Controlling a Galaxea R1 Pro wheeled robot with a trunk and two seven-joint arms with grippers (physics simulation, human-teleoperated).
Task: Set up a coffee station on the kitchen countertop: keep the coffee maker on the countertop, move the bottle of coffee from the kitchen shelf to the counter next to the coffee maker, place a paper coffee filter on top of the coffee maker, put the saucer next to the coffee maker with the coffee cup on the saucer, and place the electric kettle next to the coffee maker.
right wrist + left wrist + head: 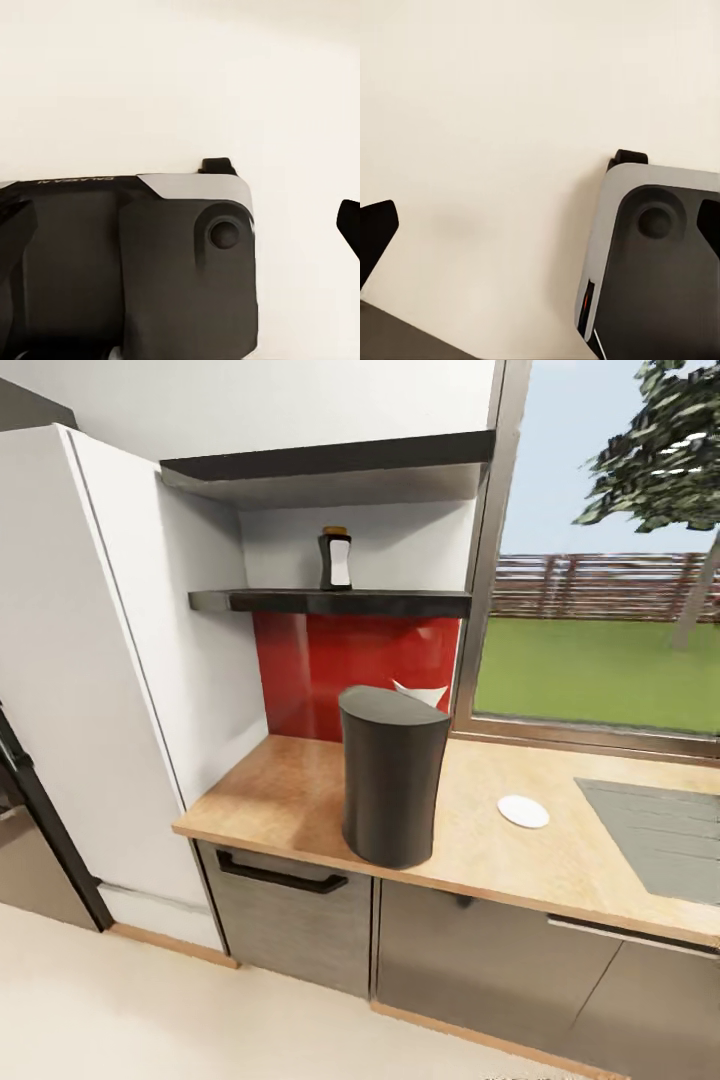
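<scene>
Both hands hang low over the pale floor (495, 150) (fingers' spacing can't be told); the small dark white-labelled bottle (336, 559) stands upright on the dark shelf (400, 603), high above the light-wood tabletop's (290, 800) back-left corner.

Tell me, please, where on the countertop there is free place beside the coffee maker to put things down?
The kitchen countertop is bare between the white cabinet side and the coffee maker. Another free strip lies between the coffee maker and the saucer. Past the saucer, the sink takes the surface.
</scene>
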